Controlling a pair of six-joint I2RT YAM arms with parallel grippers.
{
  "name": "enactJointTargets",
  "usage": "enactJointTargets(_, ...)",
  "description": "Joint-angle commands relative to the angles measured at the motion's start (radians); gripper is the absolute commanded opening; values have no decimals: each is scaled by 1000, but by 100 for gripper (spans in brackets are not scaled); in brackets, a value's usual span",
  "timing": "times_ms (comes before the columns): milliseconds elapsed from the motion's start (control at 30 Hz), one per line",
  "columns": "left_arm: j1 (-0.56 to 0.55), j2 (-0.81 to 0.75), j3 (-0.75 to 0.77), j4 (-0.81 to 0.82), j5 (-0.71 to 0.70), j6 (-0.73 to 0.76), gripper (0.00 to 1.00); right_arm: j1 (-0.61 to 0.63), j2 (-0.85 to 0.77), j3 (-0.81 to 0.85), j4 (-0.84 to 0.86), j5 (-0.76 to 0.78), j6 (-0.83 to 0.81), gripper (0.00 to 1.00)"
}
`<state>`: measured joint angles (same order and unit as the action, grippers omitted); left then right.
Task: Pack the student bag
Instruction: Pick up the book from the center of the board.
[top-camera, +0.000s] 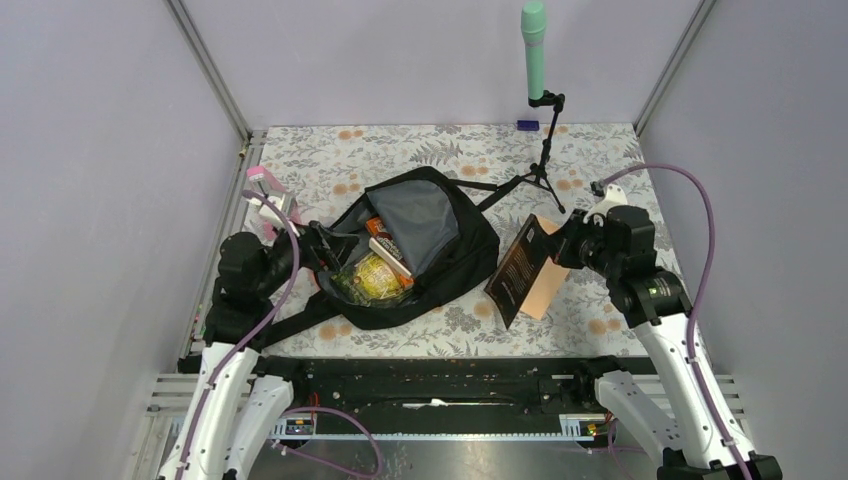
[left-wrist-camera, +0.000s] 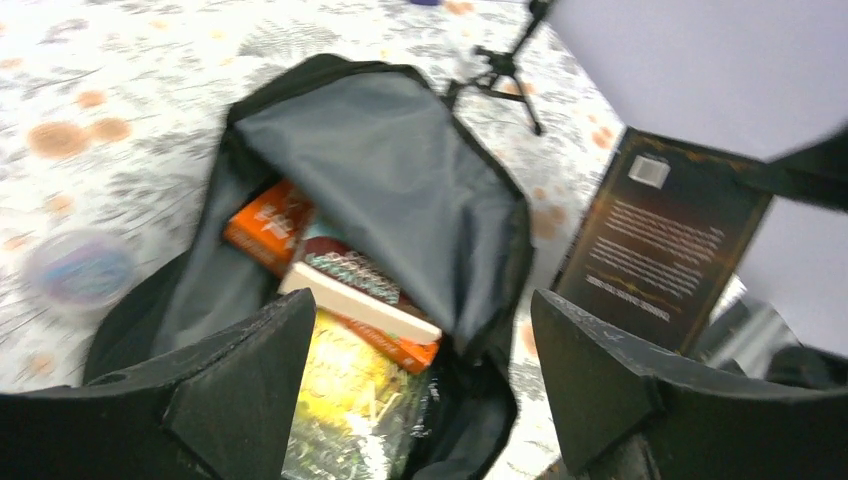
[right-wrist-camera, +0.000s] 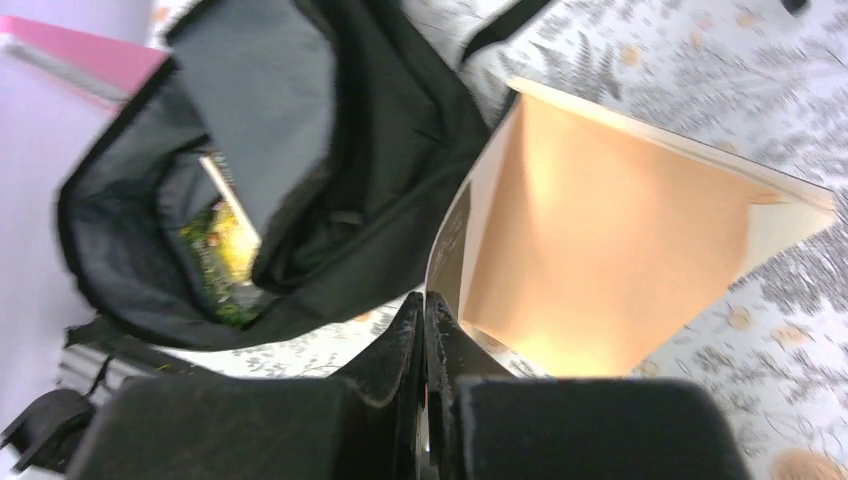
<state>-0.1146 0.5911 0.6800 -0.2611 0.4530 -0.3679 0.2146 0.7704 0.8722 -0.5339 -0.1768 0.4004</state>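
1. Student bag (top-camera: 465, 262) lies centre-left on the floral table (top-camera: 330, 160), on its side. Its long axis runs diagonally from near-left to far-right.
2. The bag's mouth is at the near-left end, and the grey lining flap (left-wrist-camera: 390, 190) is folded up and back. Already inside are an orange box (left-wrist-camera: 268, 225), a white-edged book (left-wrist-camera: 360, 305) and a yellow-green packet (left-wrist-camera: 350, 400).
3. Right gripper (right-wrist-camera: 425, 310) is pinched shut on one thin cover of a dark book (top-camera: 520, 265). The book hangs open below it, with the peach inner face (right-wrist-camera: 610, 260) showing in the right wrist view.
4. The held book sits just to the right of the bag, beside its closed black side. It appears to be apart from the fabric, though I cannot be certain.
5. Left gripper (left-wrist-camera: 418, 330) has its jaws spread wide with nothing between them. It is at the mouth and looks straight into the opening.
6. Key relation: the opening lies to the left of the book, and the bag's body lies between them. The left arm is nearer the mouth, while the right arm carries the load.
7. Judgement: the book has to travel left over the bag and go in lengthwise under the flap. The empty left gripper is well placed to hold the rim open.
8. Risk: the loose open pages may catch on the flap edge.
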Motion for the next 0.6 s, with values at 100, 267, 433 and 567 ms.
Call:
enactJointTargets(100, -210, 55, 57, 131, 180, 31, 82, -3, -16, 163, 31, -273, -41, 0)
enactJointTargets(267, -373, 112, 46, 255, 128, -115, 82, -3, -13, 222, 58, -438, -58, 0)
enactJointTargets(433, -461, 189, -64, 589, 152, -339, 83, -3, -5, 248, 108, -573, -40, 0)
enactJointTargets(567, -507, 249, -92, 640, 126, -371, 85, -3, 3, 238, 189, -646, 18, 0)
